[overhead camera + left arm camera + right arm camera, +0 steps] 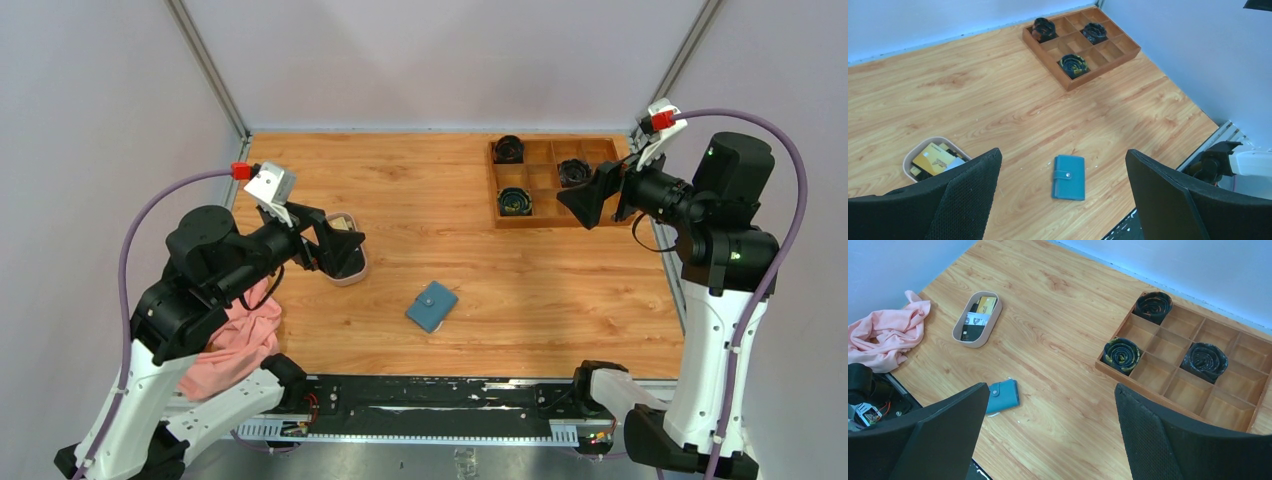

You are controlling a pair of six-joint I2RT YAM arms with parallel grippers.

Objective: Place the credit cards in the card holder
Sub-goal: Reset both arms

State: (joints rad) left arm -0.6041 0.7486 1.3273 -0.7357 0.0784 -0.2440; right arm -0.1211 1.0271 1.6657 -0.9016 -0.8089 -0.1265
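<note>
We are holding both arms raised above the tabletop point(560, 300), with the left tool point(1063, 200) and the right tool point(1048, 435) each spread wide and gripping nothing. We take the card holder point(432, 306) as our landmark: it is the teal wallet lying flat, snap-tab fastened, near the middle of the tabletop's near half. The credit cards point(934, 159) are sitting in a small oval tray point(977, 318), which is resting well to the left of the card holder and a little farther back; a yellow card is lying on top, with darker ones beneath it. The left tool is hovering near that tray in the top view.

We are judging that the main work remains: cards are lying in the tray, and the card holder is staying shut, so we cannot tell whether it is holding any inside. What is left, as far as we see, is getting these cards across and into the holder.

Far right and back of the card holder, a wooden compartment box point(550, 180) is holding rolled ties point(1120, 353). A pink cloth point(888, 337) is lying far left.
</note>
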